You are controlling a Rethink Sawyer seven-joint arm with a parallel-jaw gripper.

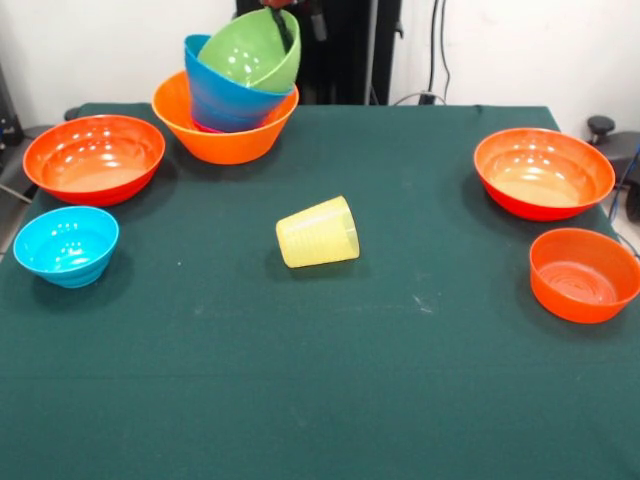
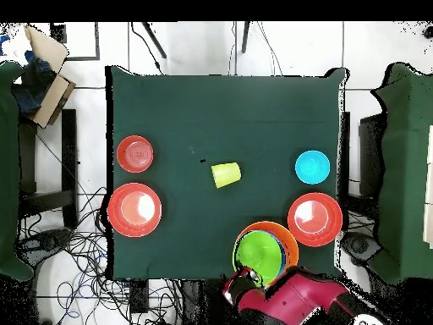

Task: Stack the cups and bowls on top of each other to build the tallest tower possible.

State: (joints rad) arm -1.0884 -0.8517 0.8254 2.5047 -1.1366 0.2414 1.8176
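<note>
The tower stands at the table's back, left of centre, in the front view: a large light-orange bowl (image 1: 225,135) holds a blue bowl (image 1: 232,98). A lime green bowl (image 1: 252,50) sits tilted on top. My gripper (image 1: 283,25) comes down from above, one dark finger inside the green bowl's rim, shut on that rim. The pale-yellow cup (image 1: 318,232) lies on its side at the table's middle. In the overhead view the green bowl (image 2: 256,254) sits inside the orange bowl (image 2: 290,237), with my gripper (image 2: 246,273) at its edge, and the cup (image 2: 226,175) is at centre.
A red-orange bowl (image 1: 95,158) and a cyan bowl (image 1: 66,244) stand at the left. A red-orange bowl (image 1: 543,172) and a smaller orange bowl (image 1: 584,274) stand at the right. All are upright and apart. My red arm (image 2: 292,300) crosses the table's edge.
</note>
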